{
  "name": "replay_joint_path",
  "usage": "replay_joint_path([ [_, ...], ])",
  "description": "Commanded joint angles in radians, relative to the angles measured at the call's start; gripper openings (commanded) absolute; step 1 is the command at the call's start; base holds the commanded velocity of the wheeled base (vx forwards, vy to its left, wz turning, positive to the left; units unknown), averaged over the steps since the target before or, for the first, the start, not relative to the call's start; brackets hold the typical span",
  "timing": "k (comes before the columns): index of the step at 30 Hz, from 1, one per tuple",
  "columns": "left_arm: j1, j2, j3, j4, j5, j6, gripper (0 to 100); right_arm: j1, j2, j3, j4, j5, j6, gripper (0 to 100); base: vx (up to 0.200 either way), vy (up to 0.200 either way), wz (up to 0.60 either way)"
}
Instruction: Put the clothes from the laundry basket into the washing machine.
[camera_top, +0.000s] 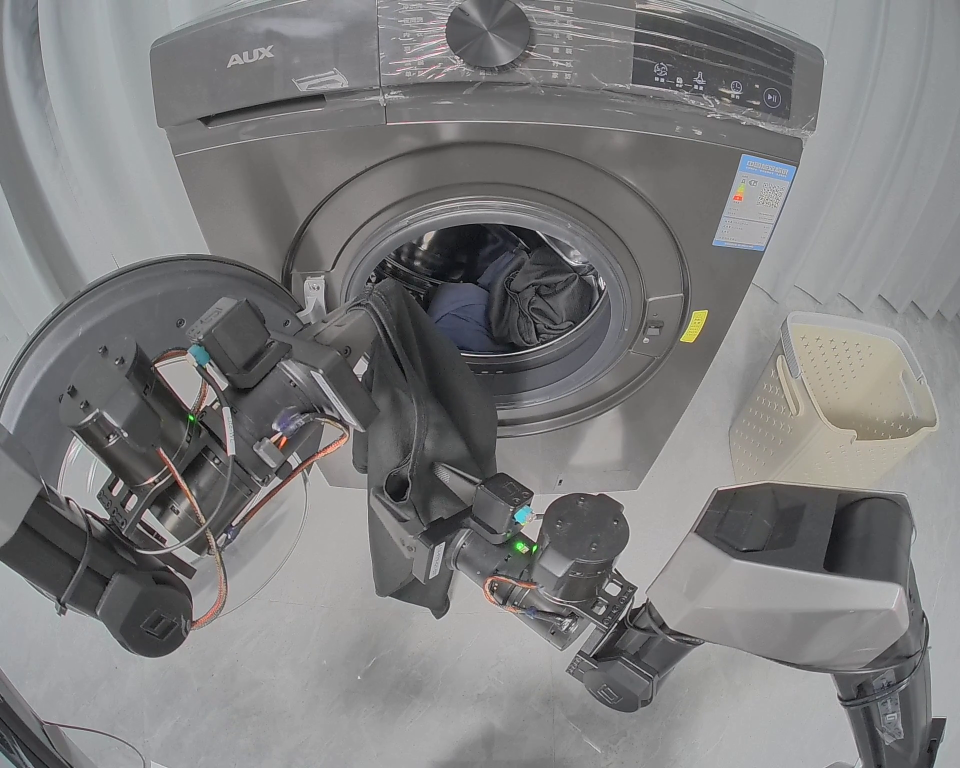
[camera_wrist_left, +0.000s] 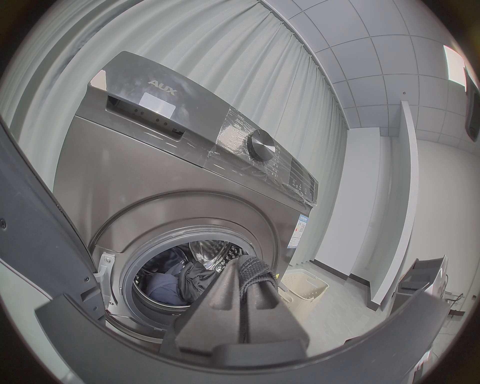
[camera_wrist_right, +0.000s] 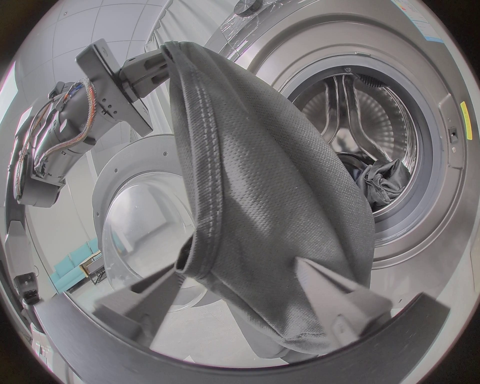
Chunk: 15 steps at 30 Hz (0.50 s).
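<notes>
Dark garment (camera_top: 430, 400), clamped in L jaws, R jaws open under it, hangs by washing machine (camera_top: 620, 180) opening for loading.

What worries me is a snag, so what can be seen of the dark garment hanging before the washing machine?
The dark garment is charcoal, a mesh-like knit with stitched double seams along one edge. It hangs limp in long folds before the washing machine's open mouth, outside the drum. The left gripper is shut on its top edge; the right gripper, open, straddles its lower part. Its bottom end dangles free.
</notes>
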<state>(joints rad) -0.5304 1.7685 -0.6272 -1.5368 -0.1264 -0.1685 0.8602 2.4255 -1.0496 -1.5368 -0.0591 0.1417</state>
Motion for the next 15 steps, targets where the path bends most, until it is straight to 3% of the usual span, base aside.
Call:
replay_joint_path([
  [1, 0.001, 0.002, 0.000, 0.000, -0.001, 0.000, 0, -0.001, -0.013, 0.008, 0.000, -0.001, 0.001, 0, 0.000, 0.000, 0.00],
  [7, 0.007, 0.009, -0.002, -0.002, 0.001, 0.000, 0, -0.003, -0.123, 0.131, -0.002, -0.010, 0.001, 0, 0.000, 0.000, 0.00],
  [15, 0.015, 0.008, 0.000, 0.000, 0.001, 0.000, 0, -0.086, -0.321, 0.376, -0.003, -0.002, -0.001, 0, 0.000, 0.000, 0.00],
])
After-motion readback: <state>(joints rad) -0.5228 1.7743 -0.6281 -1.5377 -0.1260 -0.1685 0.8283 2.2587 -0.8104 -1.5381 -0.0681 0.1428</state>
